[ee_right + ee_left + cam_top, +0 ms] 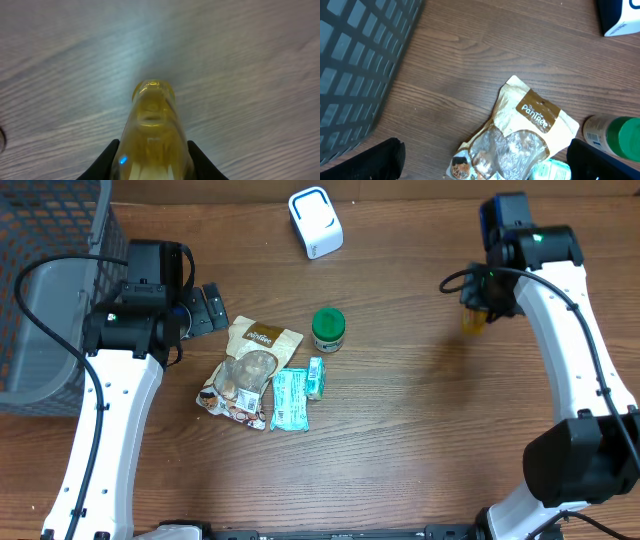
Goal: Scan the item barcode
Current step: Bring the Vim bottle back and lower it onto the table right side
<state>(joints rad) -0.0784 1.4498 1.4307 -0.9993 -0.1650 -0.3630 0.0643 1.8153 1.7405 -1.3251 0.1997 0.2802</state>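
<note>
Yellow bottle [154,130], translucent, one item: we find it clamped between the two dark fingers of the right gripper [153,156]. The jaws stand narrow, pressed to its sides, and its far end points away from the wrist over the wooden table [260,60]. From overhead we place it on the right side of the table, well apart from the other goods.

Left gripper [207,309], one: jaws spread wide, holding nothing. Its fingers [377,161] sit at the two lower corners of the left wrist view.

Snack pouch [530,125], brown and cream with a clear window, one: lying flat between and below those fingers.

Green-lidded jar [328,329], one: just right of the pouch's top.

Teal packets, two: a long one [291,398] against the pouch's right edge, and a small one [316,377] beside it, under the jar.

Grey mesh basket [50,280], one: at the left edge of the table.

White scanner [315,222], one: at the far edge, behind the jar, well apart from the bottle.
</note>
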